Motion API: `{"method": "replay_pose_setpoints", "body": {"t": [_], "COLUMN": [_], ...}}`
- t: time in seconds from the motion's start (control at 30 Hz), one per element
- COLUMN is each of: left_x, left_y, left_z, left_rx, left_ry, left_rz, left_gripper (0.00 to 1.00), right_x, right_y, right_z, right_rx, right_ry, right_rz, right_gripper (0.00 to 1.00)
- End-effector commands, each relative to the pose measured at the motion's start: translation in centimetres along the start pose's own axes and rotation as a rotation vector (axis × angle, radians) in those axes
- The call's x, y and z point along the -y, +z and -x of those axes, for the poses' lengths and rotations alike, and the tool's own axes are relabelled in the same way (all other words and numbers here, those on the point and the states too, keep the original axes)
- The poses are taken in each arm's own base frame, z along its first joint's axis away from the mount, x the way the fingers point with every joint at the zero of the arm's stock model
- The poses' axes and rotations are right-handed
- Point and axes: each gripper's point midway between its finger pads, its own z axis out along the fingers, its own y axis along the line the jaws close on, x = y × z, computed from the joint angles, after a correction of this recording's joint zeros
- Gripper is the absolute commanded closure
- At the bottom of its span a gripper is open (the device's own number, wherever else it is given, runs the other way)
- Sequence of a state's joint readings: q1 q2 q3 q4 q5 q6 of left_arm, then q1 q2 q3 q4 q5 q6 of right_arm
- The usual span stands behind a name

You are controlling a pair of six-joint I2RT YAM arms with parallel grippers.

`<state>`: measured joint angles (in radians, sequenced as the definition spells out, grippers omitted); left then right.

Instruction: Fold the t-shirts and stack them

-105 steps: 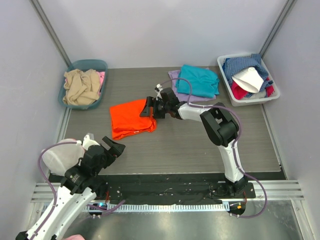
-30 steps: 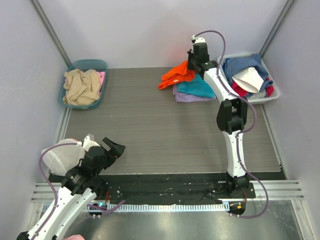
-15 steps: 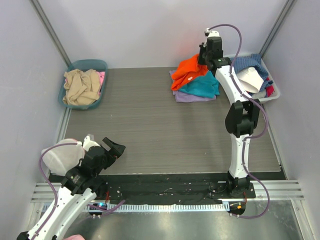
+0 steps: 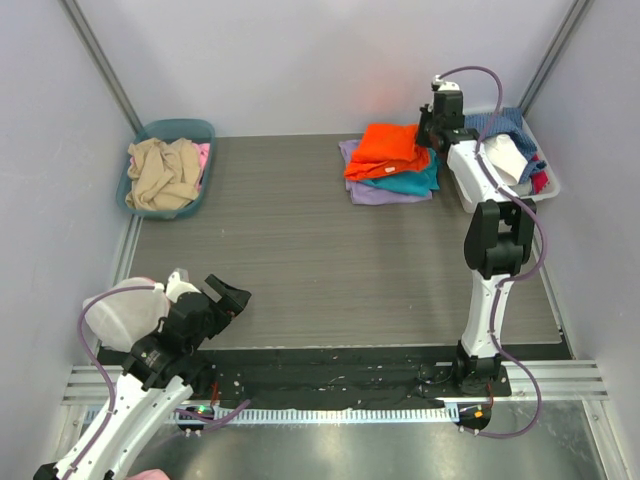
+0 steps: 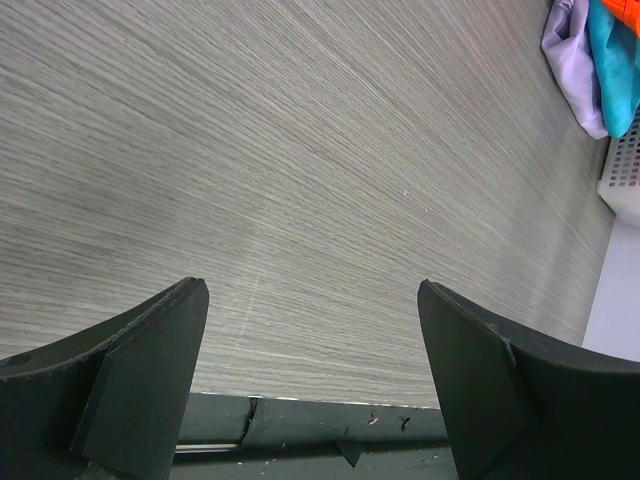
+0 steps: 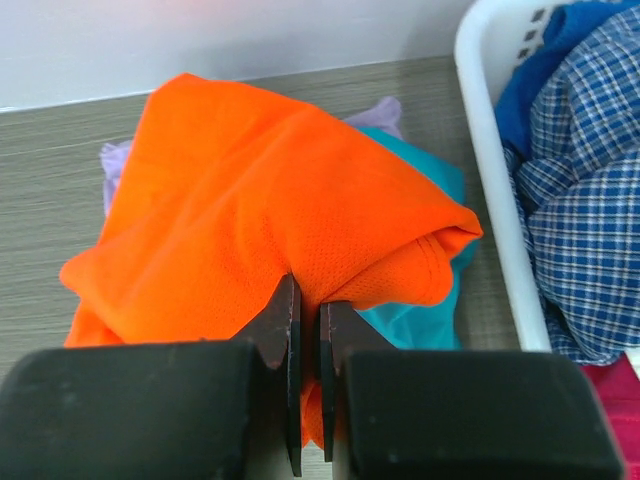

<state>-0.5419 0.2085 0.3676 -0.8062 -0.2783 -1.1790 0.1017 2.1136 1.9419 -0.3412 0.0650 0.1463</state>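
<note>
The folded orange t-shirt (image 4: 388, 148) lies on top of the teal t-shirt (image 4: 410, 181) and the lavender t-shirt (image 4: 372, 193) at the back right of the table. My right gripper (image 4: 432, 135) is at the stack's right edge, shut on a fold of the orange t-shirt (image 6: 270, 220); orange cloth is pinched between its fingers (image 6: 287, 330). Teal cloth (image 6: 405, 320) and a lavender edge (image 6: 115, 165) peek out beneath. My left gripper (image 4: 228, 293) hangs open near the front left, nothing between its fingers (image 5: 150, 350); the lavender and teal edges (image 5: 585, 60) show far off.
A white basket (image 4: 455, 165) of mixed clothes stands just right of the stack, its rim (image 6: 490, 160) close to my right gripper. A teal bin (image 4: 180, 130) with beige and pink cloth sits at the back left. Grey walls enclose the table.
The right arm carried the orange t-shirt from the stack's left side across to the right and laid it flat on top of the teal one. The left arm has stayed still.
</note>
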Motion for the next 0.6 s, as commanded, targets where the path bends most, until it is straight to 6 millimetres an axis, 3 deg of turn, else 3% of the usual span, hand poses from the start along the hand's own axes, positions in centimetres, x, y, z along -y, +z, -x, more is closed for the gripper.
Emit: {"method": "replay_pose_setpoints", "body": {"t": [0.0,0.03,0.07,0.17,0.27,0.57], "left_x": [0.3,0.3,0.4,0.3,0.3,0.5], "left_y": [-0.1,-0.1,-0.1,-0.1,-0.1,0.1], "left_z": [0.2,0.2,0.2,0.1,0.2,0.1], "left_rx": [0.007,0.004,0.006,0.002,0.001,0.000], "left_ry": [-0.013,-0.011,-0.012,-0.009,-0.010,-0.007], "left_rz": [-0.008,-0.006,-0.009,-0.005,-0.004,-0.011], "left_gripper": [0.09,0.09,0.09,0.09,0.09,0.09], "right_x": [0.4,0.9,1.1,2.2,2.5,3.5], "right_y": [-2.2,-2.0,-2.0,-2.3,-3.1,-6.0], "right_z": [4.1,3.7,3.5,3.2,3.7,5.6], "right_rx": [0.115,0.104,0.095,0.094,0.106,0.152], "right_ry": [0.026,0.034,0.040,0.056,0.059,0.068], "right_rz": [0.002,-0.007,-0.012,-0.056,-0.078,-0.138], "right_gripper": [0.89,0.78,0.54,0.28,0.21,0.17]}}
